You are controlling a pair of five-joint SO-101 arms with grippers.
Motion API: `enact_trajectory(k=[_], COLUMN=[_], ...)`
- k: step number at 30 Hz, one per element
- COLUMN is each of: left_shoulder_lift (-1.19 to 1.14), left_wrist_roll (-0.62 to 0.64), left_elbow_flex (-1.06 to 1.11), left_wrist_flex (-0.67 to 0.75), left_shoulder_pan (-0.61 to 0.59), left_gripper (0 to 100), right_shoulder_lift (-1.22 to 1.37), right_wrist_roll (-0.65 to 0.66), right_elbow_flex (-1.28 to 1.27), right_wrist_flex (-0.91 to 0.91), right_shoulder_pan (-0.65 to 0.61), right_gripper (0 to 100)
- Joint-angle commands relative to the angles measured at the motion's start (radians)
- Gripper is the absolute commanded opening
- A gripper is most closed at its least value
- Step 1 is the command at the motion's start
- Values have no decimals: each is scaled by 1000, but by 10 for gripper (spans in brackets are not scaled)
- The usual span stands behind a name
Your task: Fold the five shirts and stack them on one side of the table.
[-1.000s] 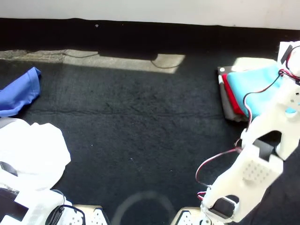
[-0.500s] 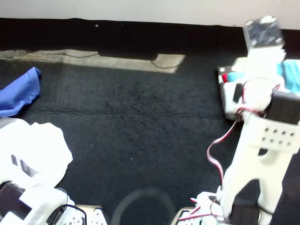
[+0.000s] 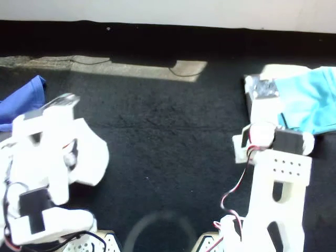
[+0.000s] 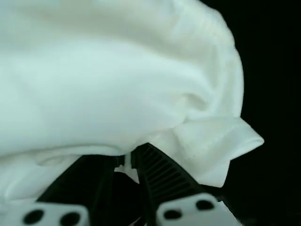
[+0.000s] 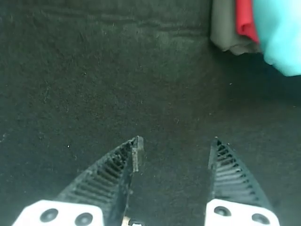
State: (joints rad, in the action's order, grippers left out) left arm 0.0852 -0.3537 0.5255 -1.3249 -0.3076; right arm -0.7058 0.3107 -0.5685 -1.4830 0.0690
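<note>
A crumpled white shirt (image 4: pixel 108 75) lies at the left of the black mat, and my left gripper (image 4: pixel 128 162) is shut on its edge. In the high view the left arm (image 3: pixel 47 152) stands over that shirt (image 3: pixel 93 157) and hides most of it. A blue shirt (image 3: pixel 23 100) lies loose at the far left. At the right edge sits a folded stack: a turquoise shirt (image 3: pixel 310 102) on top, with red (image 5: pixel 244 23) and grey (image 5: pixel 223 28) ones under it. My right gripper (image 5: pixel 176 143) hangs open over bare mat, short of the stack.
The black mat (image 3: pixel 168 136) covers the table, with wide free room in its middle. A sunlit strip (image 3: pixel 131 68) and a thin cable run along the back. The right arm (image 3: pixel 278 173) stands upright in front of the stack.
The left arm has come up from the bottom left corner and now stands over the white shirt. The right arm has pulled back from the stack, uncovering the turquoise shirt.
</note>
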Motion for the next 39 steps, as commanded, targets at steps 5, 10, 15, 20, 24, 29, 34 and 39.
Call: enact_trajectory(k=[5,10,15,20,24,29,34,39], left_shoulder_lift=[13,7,7,7,4,16,15,7], left_wrist_roll=[203,227,227,258,308,304,129,40], left_elbow_flex=[-325,-513,-648,-714,-595,-415,-308,-108], left_wrist_flex=[-109,-112,-110,-112,-109,-133,-319,-279], left_shoulder_pan=[544,774,854,868,863,803,750,723], left_gripper=[9,9,11,114,204,174,171,171], right_shoulder_lift=[-179,-216,-216,-216,-216,-216,-216,-217], right_wrist_roll=[-9,-11,-12,-12,-12,-12,-12,-12], right_elbow_flex=[-291,-420,-492,-542,-561,-559,-556,-552], right_wrist_flex=[147,231,318,375,383,383,383,383], right_shoulder_pan=[-7,-7,-8,-10,-10,-10,-10,-10], right_gripper=[218,218,218,218,218,218,218,218])
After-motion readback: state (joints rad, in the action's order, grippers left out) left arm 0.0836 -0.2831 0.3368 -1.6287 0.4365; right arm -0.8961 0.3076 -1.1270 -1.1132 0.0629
